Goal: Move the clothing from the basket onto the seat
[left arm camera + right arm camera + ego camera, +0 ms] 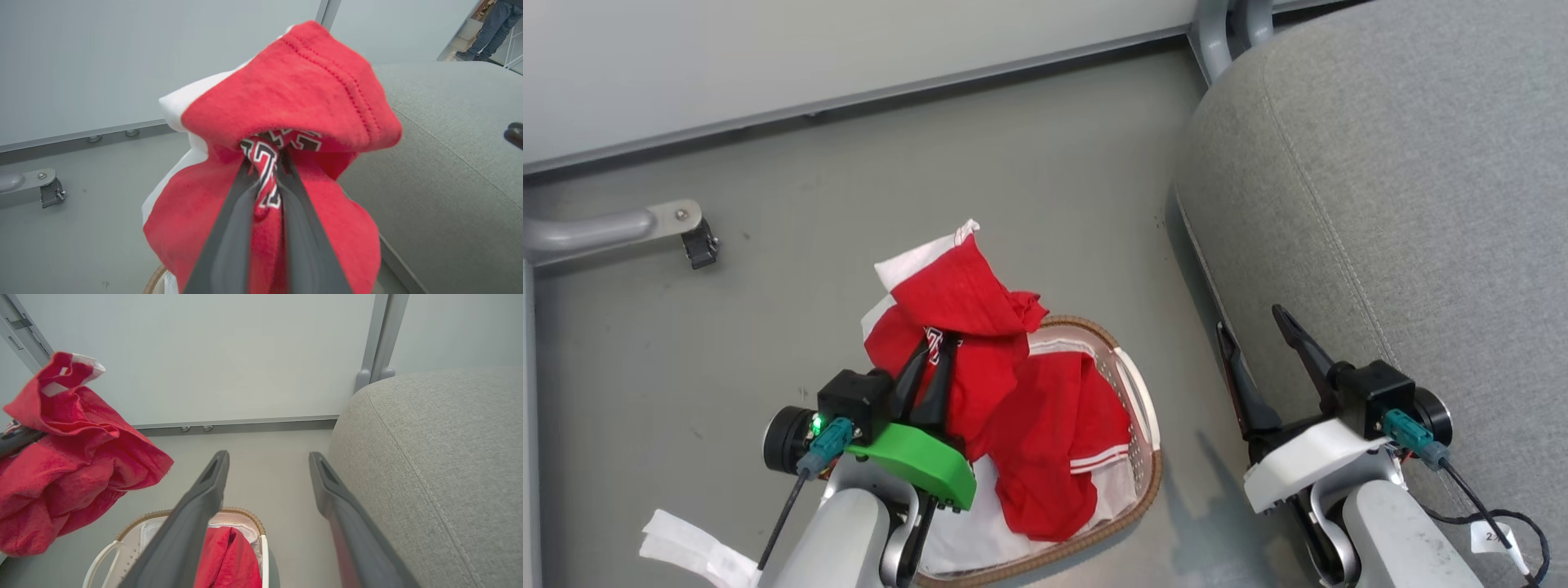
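Note:
My left gripper (931,353) is shut on a fold of the clothing, a red garment (956,302) with white trim and dark printed letters, which hangs bunched above the basket (1147,441). The left wrist view shows both fingers pinching the lettered cloth (265,163), with the garment (294,81) draped over the tips. A second red garment (1054,441) lies in the basket. My right gripper (1250,320) stands open and empty beside the grey seat (1380,204), its tips spread (268,456) over the floor. The seat (429,457) rises at its right, the basket (122,539) below.
A glossy white sheet (980,535) lines the basket. A grey metal leg with a caster (690,233) stands at the left, a post (1225,33) behind the seat, the wall along the back. White paper (686,547) lies at the lower left. A person's legs (486,28) show far off.

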Controlling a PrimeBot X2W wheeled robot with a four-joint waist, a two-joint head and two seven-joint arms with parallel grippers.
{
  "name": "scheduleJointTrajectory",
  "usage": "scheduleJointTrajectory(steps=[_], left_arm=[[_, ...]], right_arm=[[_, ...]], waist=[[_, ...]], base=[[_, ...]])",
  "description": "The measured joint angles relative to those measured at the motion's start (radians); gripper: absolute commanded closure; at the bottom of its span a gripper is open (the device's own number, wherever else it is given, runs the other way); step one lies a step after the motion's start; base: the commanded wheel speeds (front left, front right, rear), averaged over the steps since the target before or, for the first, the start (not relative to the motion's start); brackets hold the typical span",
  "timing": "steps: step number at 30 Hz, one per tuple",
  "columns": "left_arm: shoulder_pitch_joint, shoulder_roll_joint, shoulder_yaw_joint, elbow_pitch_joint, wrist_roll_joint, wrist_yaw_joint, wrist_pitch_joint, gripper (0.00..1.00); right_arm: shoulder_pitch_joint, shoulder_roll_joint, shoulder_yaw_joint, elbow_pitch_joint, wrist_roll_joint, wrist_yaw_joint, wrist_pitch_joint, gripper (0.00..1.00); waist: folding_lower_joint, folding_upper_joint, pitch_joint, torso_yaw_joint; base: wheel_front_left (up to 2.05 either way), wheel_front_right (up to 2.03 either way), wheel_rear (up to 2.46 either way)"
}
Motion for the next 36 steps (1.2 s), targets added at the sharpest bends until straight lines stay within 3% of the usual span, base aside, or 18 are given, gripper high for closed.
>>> scheduleJointTrajectory(steps=[14, 25, 36], left_arm=[[0.015, 0.000, 0.027, -0.272, -0.137, 0.003, 0.000, 1.00], [0.032, -0.001, -0.034, -0.300, -0.177, 0.017, 0.000, 1.00], [0.032, -0.001, -0.092, -0.278, -0.183, 0.016, 0.000, 1.00]], right_arm=[[0.117, 0.011, 0.059, 0.024, 0.001, 0.000, 0.000, 0.00], [0.026, -0.008, 0.333, -0.080, 0.167, 0.000, 0.000, 0.00], [-0.092, -0.005, 0.409, -0.123, 0.267, 0.000, 0.000, 0.00]], waist=[[0.0000, 0.0000, -0.182, 0.015], [0.0000, 0.0000, -0.198, 0.023], [0.0000, 0.0000, -0.176, 0.053]], base=[[0.00, 0.00, 0.00], [0.00, 0.00, 0.00], [0.00, 0.00, 0.00]])
